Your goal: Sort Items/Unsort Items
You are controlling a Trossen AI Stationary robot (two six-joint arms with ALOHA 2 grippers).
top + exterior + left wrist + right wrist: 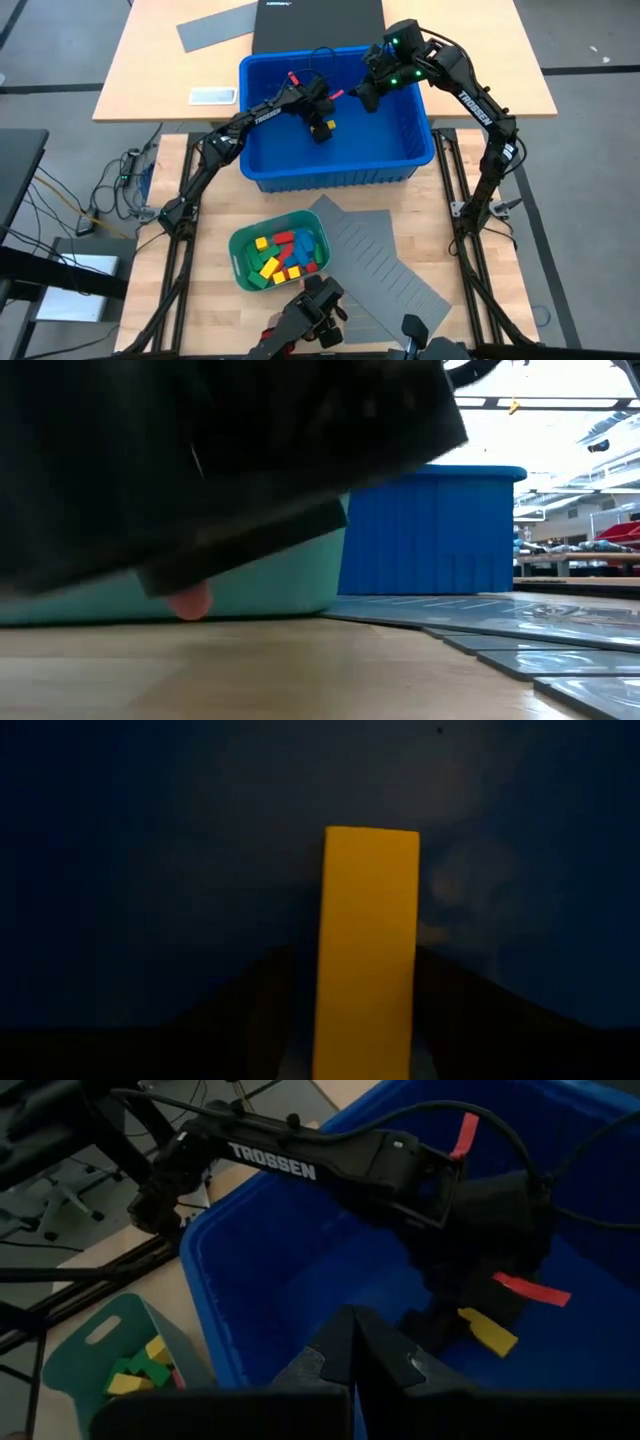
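Note:
A big blue bin [270,165] stands at the table's far middle. Inside it my left gripper [322,128] is closing around a yellow block [368,930], which also shows in the right wrist view as the yellow block [488,1332] under the left arm's dark fingers. My right gripper [355,1330] hangs shut and empty over the bin's far right part [365,98]. Several red, yellow, green and blue blocks [285,255] lie in the teal tray [240,262] at the near middle. My left gripper is closing on the yellow block's two long sides [335,1000] with its two fingers [265,995] but does not pinch it yet. The fingers slant steeply down into the bin and lie along the block. The block's free end [500,1342] sticks out past the fingertips, tilted; whether it touches the bin's floor I cannot tell.
A grey slotted divider sheet [385,265] lies beside the tray at the near right. Beyond the bin lie another grey sheet [215,28], a black box [318,22] and a small white object [212,96]. A dark device [315,310] sits at the near edge.

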